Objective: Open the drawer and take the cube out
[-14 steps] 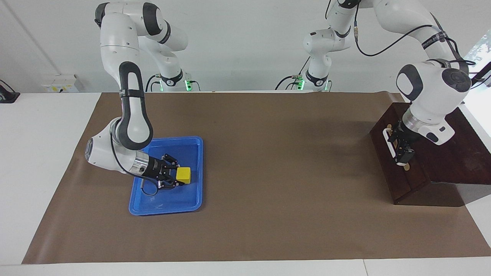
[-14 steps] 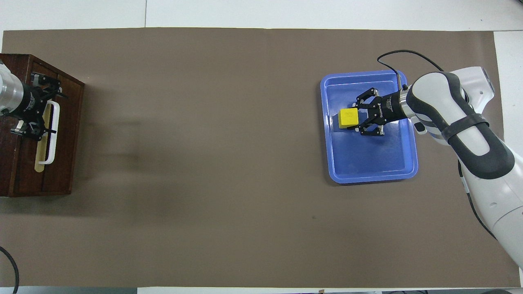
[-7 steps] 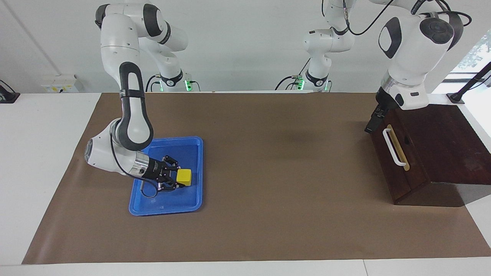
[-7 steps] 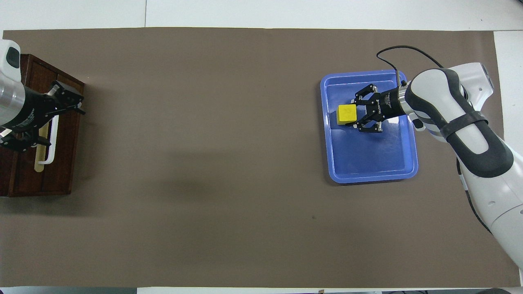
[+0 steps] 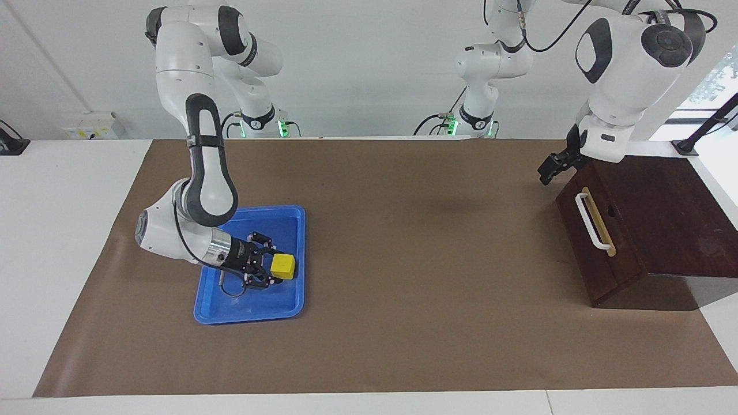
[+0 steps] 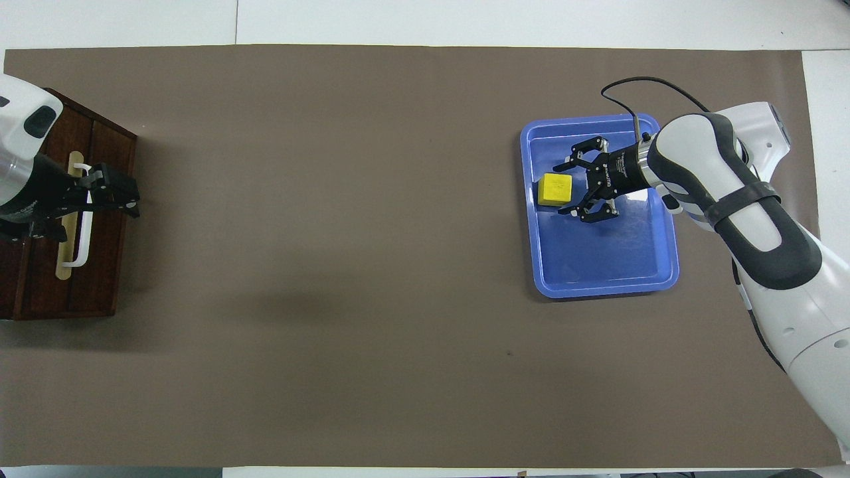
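Note:
The yellow cube (image 5: 283, 266) is in the blue tray (image 5: 248, 311), close to the tray's rim toward the left arm's end. My right gripper (image 5: 275, 271) lies low and tilted in the tray, its fingers on either side of the cube; it also shows in the overhead view (image 6: 564, 188), as does the cube (image 6: 555, 189). The drawer (image 5: 597, 242) of the dark wooden box is shut and its white handle (image 5: 591, 222) is free. My left gripper (image 5: 548, 170) hangs open and empty in the air over the drawer's front (image 6: 99, 265).
The dark wooden box (image 5: 663, 213) stands at the left arm's end of the brown mat (image 5: 403, 259). The tray (image 6: 597, 265) lies at the right arm's end. A black cable loops from the right wrist over the tray's rim.
My left gripper has risen clear of the drawer handle. My right gripper has slid a little toward the left arm's end of the tray, the cube moving with it.

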